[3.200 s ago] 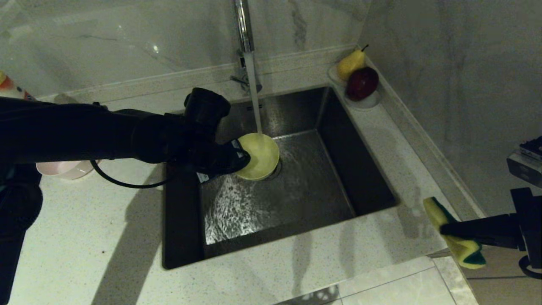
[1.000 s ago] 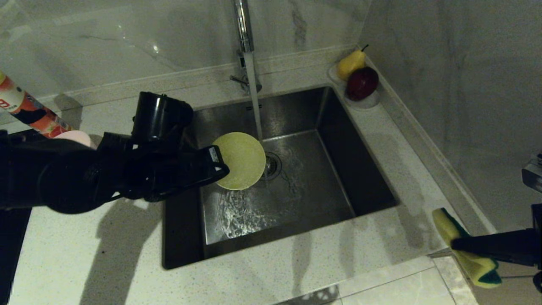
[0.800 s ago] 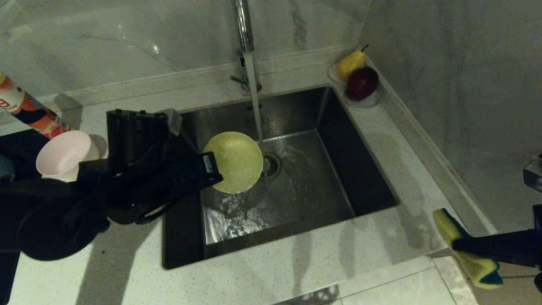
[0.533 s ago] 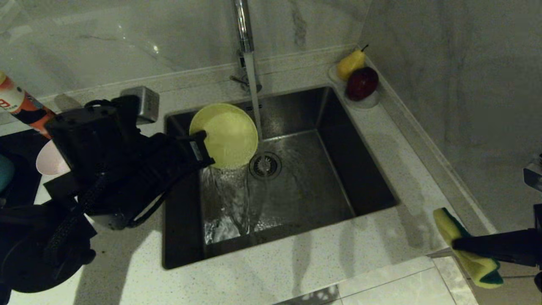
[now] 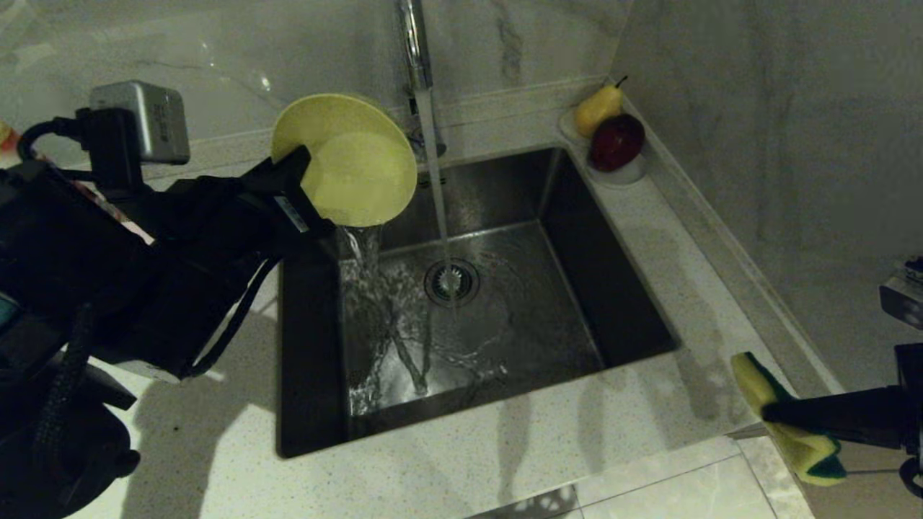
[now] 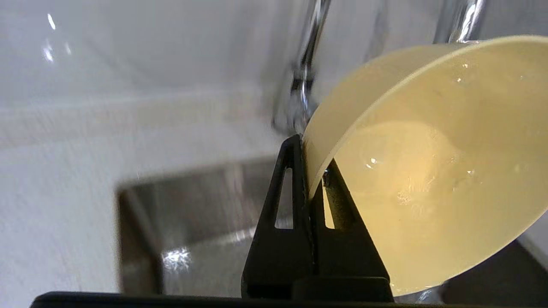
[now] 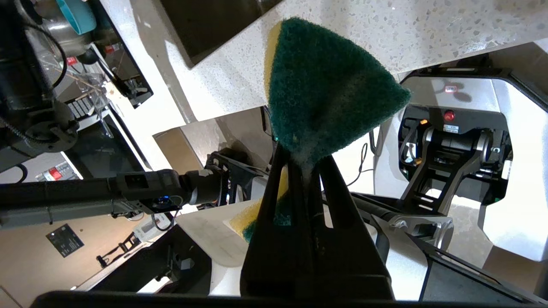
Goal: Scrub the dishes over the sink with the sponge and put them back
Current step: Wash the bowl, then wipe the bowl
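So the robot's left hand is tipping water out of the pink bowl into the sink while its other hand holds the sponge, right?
Almost. The bowl is yellow, not pink: the head view shows the left gripper pinching the rim of the yellow bowl, tilted so water pours into the sink. The left wrist view shows the same yellow bowl. The rest is right: the right gripper holds the sponge off to the side.

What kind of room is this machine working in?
Most likely a home kitchen: a steel sink set into a speckled stone counter, a running tap, and a dish of fruit in the corner.
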